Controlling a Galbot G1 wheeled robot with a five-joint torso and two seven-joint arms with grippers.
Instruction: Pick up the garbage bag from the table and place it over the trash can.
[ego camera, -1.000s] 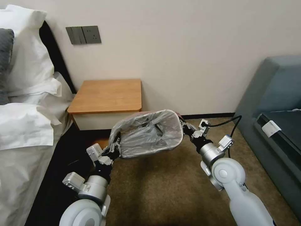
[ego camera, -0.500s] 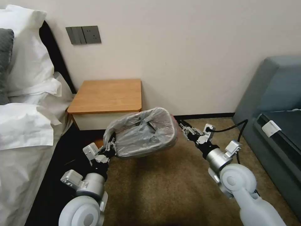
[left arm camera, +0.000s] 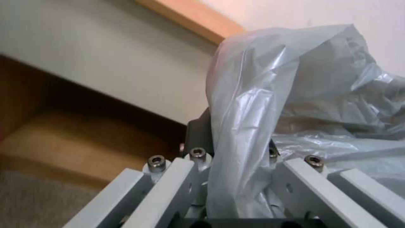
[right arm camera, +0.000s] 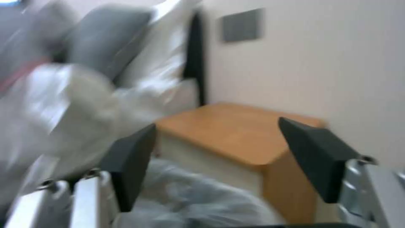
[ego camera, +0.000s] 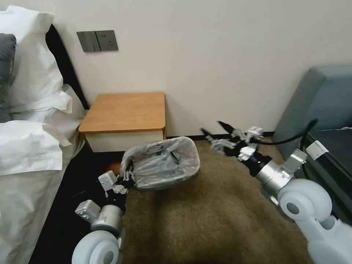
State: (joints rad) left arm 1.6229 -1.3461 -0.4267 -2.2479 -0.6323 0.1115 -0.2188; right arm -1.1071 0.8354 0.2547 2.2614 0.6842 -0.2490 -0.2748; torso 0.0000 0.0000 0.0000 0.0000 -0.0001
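Open carpet (ego camera: 205,216) at 6 o'clock of trash can (ego camera: 161,165); table (ego camera: 124,113) blocks 11 o'clock, sofa (ego camera: 322,106) 3 o'clock.

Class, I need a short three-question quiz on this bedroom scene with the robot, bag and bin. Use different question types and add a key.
1. True or false: the thin crinkly grey plastic garbage bag lies flat on the small orange-brown wooden table.
2. Which gripper grips the bag's edge?
A. left gripper
B. right gripper
C. both
3. Fill in: the right gripper's jaws are ____.

Key
1. False: the bag lines the trash can held above the carpet before the table.
2. A: the left wrist view shows plastic between its fingers.
3. Open, clear of the bag.
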